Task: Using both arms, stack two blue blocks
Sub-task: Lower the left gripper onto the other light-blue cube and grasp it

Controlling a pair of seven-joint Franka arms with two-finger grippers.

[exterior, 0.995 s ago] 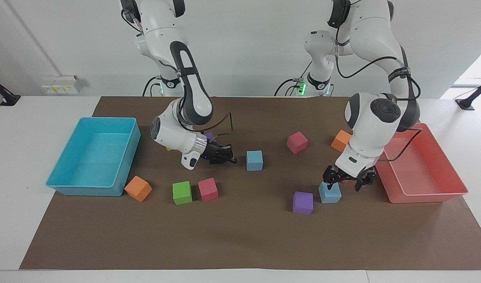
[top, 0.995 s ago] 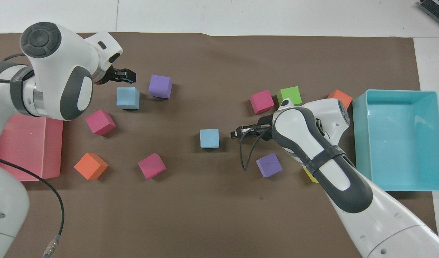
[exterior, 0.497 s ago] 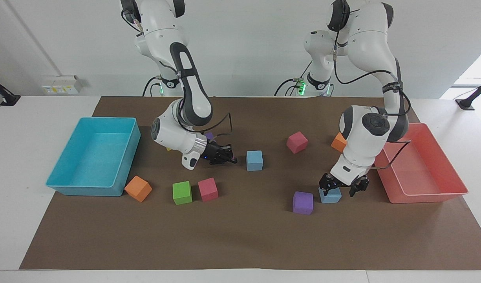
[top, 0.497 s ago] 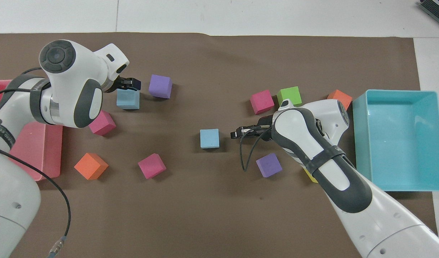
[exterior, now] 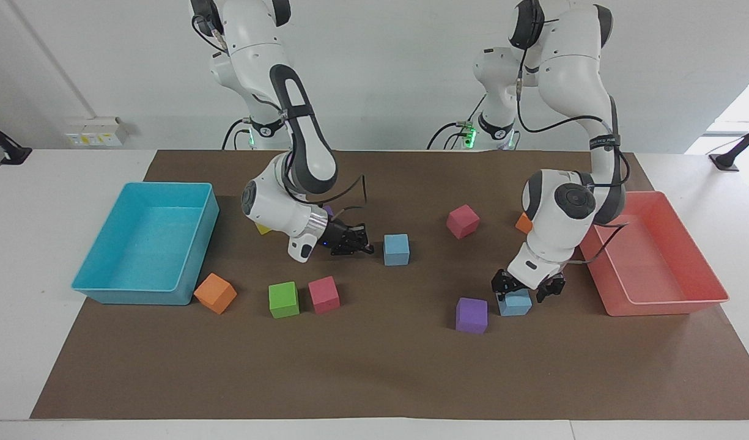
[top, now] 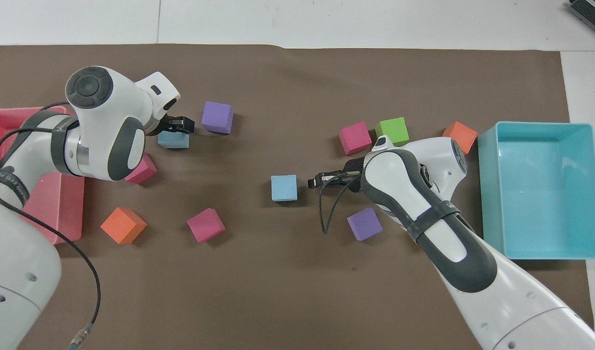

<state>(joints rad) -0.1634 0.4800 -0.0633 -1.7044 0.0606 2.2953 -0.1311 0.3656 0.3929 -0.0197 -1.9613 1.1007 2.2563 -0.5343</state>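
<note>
The left gripper (exterior: 526, 289) stands low over one blue block (exterior: 514, 302), its jaws spread wide with a finger on either side of the block's top; whether the fingers touch the block cannot be told, and the block sits flat on the brown mat (exterior: 374, 366). A purple block (exterior: 471, 315) lies just beside this blue block, toward the right arm's end, with a narrow gap between them. Toward the left arm's end the red tray (exterior: 661, 305) has its rim near the gripper. A pink block (top: 142, 170) lies nearer the robots than the jaws, partly under the arm in the overhead view.

The right gripper (exterior: 363, 243) lies low and tilted halfway between level and straight down over the mat, its jaws pressed together and holding nothing. Its tip points at the second blue block (exterior: 396, 249), which rests just ahead of the jaws with a small gap, on open mat. Bare mat stretches from that block toward the left arm's end as far as another pink block (exterior: 462, 220). A green block (exterior: 284, 299) and a third pink block (exterior: 323, 294) sit side by side farther from the robots than the right gripper, and a second purple block (top: 364, 223) sits nearer the robots.
</note>
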